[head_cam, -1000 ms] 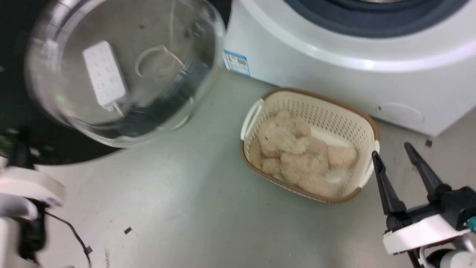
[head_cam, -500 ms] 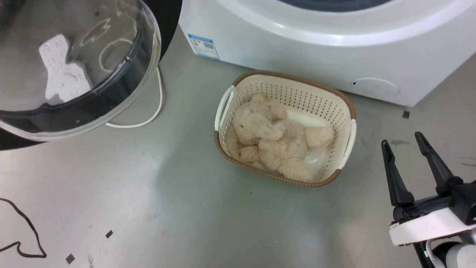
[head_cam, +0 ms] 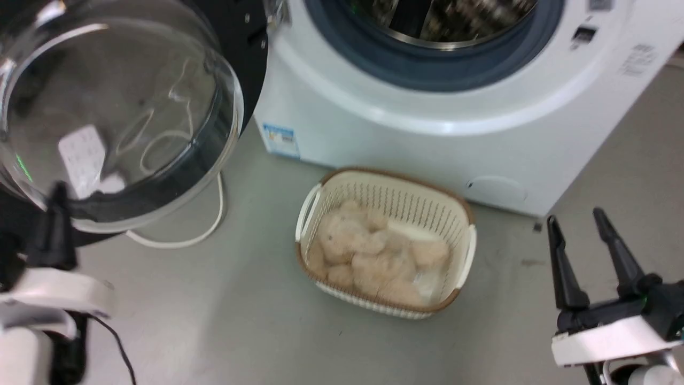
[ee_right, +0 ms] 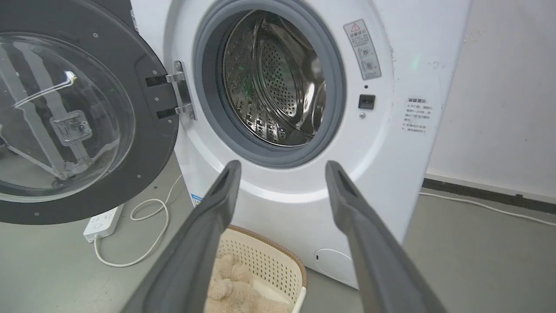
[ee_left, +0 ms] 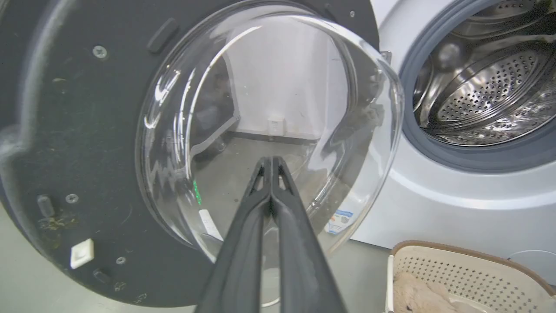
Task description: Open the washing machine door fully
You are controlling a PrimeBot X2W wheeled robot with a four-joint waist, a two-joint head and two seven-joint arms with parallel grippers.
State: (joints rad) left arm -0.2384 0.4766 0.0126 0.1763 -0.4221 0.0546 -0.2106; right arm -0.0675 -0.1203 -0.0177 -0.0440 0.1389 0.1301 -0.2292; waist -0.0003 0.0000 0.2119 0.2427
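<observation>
Washing machine door (ee_right: 65, 117) is swung out to the left of the white machine (ee_right: 282, 208), inner face towards the cameras, steel drum (ee_right: 278, 82) exposed. Left hand (ee_left: 271, 161) has its fingers (ee_left: 243, 243) pressed together with nothing between them, tips in front of the door's glass bowl (ee_left: 269, 108); can't tell if they touch it. Right hand (head_cam: 574, 218) is spread wide and empty, well apart from the door, near the basket (head_cam: 393, 174) holding a plush toy (head_cam: 368, 251) on the floor (head_cam: 240, 321) before the machine.
</observation>
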